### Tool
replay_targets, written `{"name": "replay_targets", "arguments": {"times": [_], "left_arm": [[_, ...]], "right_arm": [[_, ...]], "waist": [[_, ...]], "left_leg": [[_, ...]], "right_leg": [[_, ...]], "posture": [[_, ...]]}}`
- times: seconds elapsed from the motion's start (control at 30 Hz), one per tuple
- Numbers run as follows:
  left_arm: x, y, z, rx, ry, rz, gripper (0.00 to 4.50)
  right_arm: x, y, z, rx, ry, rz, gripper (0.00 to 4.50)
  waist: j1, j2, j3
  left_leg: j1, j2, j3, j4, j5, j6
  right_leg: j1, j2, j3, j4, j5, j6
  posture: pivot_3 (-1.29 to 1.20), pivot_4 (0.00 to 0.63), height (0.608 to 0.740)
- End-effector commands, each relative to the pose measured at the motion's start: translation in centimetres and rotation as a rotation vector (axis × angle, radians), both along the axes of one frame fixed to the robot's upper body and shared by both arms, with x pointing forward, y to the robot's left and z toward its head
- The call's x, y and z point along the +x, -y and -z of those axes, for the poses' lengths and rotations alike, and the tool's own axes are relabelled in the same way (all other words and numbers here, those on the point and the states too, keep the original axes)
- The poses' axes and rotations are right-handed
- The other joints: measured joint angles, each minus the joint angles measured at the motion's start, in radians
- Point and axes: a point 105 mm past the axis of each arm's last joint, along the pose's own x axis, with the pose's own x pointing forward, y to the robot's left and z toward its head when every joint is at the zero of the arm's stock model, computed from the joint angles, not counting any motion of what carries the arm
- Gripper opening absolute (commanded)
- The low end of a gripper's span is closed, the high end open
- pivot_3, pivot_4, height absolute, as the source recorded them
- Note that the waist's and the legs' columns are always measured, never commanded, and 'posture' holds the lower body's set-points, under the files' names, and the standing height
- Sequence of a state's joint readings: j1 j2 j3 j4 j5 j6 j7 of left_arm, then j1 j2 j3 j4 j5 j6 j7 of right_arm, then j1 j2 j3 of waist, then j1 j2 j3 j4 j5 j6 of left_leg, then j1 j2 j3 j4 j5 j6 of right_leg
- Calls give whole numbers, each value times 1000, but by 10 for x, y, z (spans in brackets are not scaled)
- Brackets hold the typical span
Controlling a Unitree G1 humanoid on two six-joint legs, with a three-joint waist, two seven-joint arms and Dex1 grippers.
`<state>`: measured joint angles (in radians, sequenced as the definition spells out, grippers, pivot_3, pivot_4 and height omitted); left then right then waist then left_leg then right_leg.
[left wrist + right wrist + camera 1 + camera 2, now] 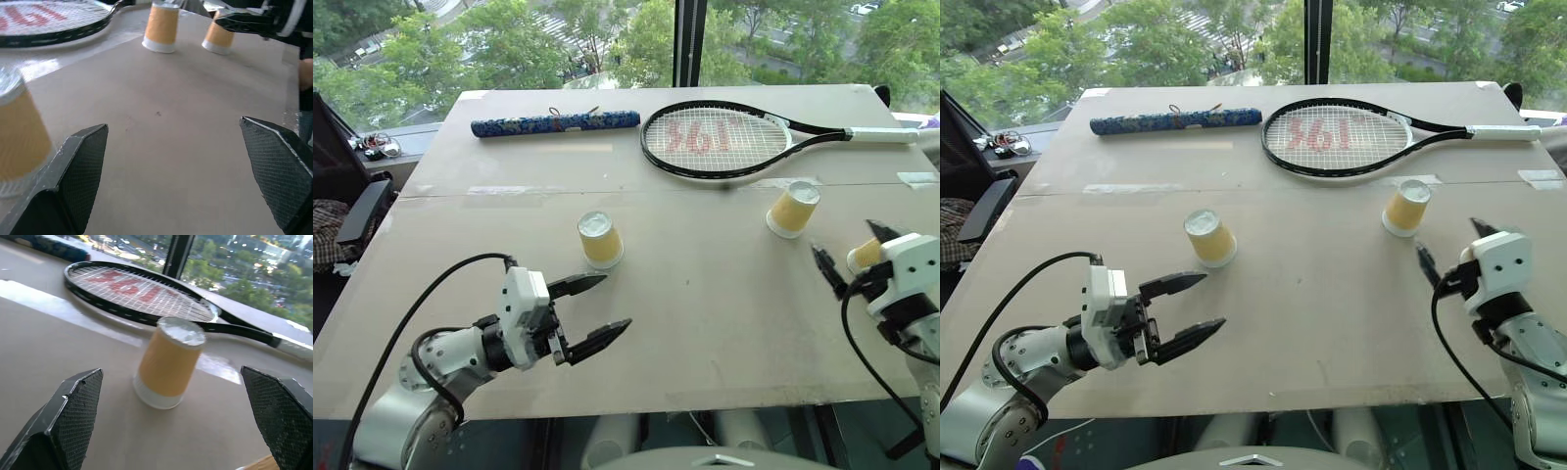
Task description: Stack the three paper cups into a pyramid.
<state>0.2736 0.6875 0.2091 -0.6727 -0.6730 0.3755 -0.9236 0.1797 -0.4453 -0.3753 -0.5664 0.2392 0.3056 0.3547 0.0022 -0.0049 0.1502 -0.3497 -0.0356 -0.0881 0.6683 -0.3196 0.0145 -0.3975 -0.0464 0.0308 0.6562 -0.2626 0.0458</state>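
You have three small tapered paper cups with pale yellow-orange sides, all standing upside down and apart on the beige bench [705, 323]; no pyramid has been built. The first cup [600, 240] stands left of centre, just beyond your left gripper [597, 311]. The second cup [793, 209] stands further right, near the head of the black-framed tennis racket [717, 139] with red lettering on its strings. The third cup [865, 255] sits at the right edge of the bench, right by your right gripper [178, 431] and partly hidden behind it in the head views.

Your left gripper hangs over the near part of the bench with its two black fingers spread wide and nothing between them; its wrist view shows the first cup just beside one finger, not touching. Your right gripper is also spread wide and empty, and its wrist view looks straight at the second cup, framed between the fingers but well ahead of them.

A long blue patterned tube-shaped case [555, 122] lies at the far side of the bench, left of the racket head.
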Motion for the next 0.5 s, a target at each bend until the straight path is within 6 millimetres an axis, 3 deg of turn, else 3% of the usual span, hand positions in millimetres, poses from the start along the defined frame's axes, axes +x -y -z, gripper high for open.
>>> {"name": "replay_targets", "arguments": {"times": [0.03,0.17,0.5], "left_arm": [[-11,15,-11,-6,33,117,4424],[-9,21,-18,-12,43,148,4424],[-8,27,-25,-27,31,183,4424]], "right_arm": [[-5,25,-8,-36,56,165,4500],[-4,52,0,-17,19,321,4500],[18,67,17,173,-93,403,4500]], "waist": [[0,0,0],[-7,1,0],[-18,3,1]], "left_leg": [[0,0,0,-1,0,0],[0,1,1,-1,0,0],[2,1,4,0,0,0]], "right_leg": [[-1,0,0,0,0,0],[-2,1,1,1,0,0],[-1,3,5,4,0,0]], "posture": [[0,150,740],[0,150,740],[0,150,740]]}}
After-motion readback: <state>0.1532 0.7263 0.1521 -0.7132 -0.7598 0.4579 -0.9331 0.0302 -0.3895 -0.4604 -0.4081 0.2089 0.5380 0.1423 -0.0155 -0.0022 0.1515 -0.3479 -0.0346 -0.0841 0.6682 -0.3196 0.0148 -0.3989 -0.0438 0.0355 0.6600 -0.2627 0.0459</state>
